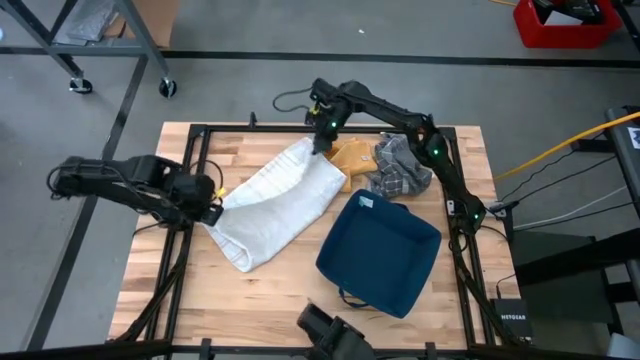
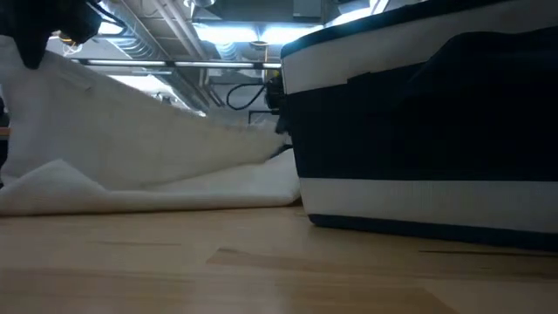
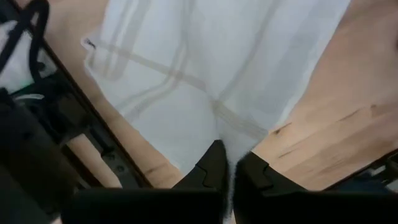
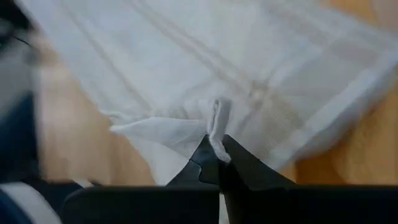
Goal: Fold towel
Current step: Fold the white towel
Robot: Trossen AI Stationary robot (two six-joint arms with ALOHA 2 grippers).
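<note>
Stretching diagonally across the middle of the table (image 1: 250, 300), the white towel (image 1: 275, 200) was held at two corners and hung slightly off the wood between them. The left hand (image 1: 212, 203) was pinched tight on the towel's corner near the table's left edge, the cloth emerging from between its fingers (image 3: 211, 168) in the left wrist view. The right hand (image 1: 322, 140) gripped the opposite corner at the far side of the table, a small tuft of fabric poking up between its closed fingers (image 4: 245, 165). No finished fold showed; the towel was being folded over along its length, so the work seemed at an early stage, with the halving under way and the squaring up left to do. A dark blue bin (image 1: 380, 250) sat just beside the towel, and a yellow cloth (image 1: 352, 153) and a grey one (image 1: 400, 167) lay behind it.
</note>
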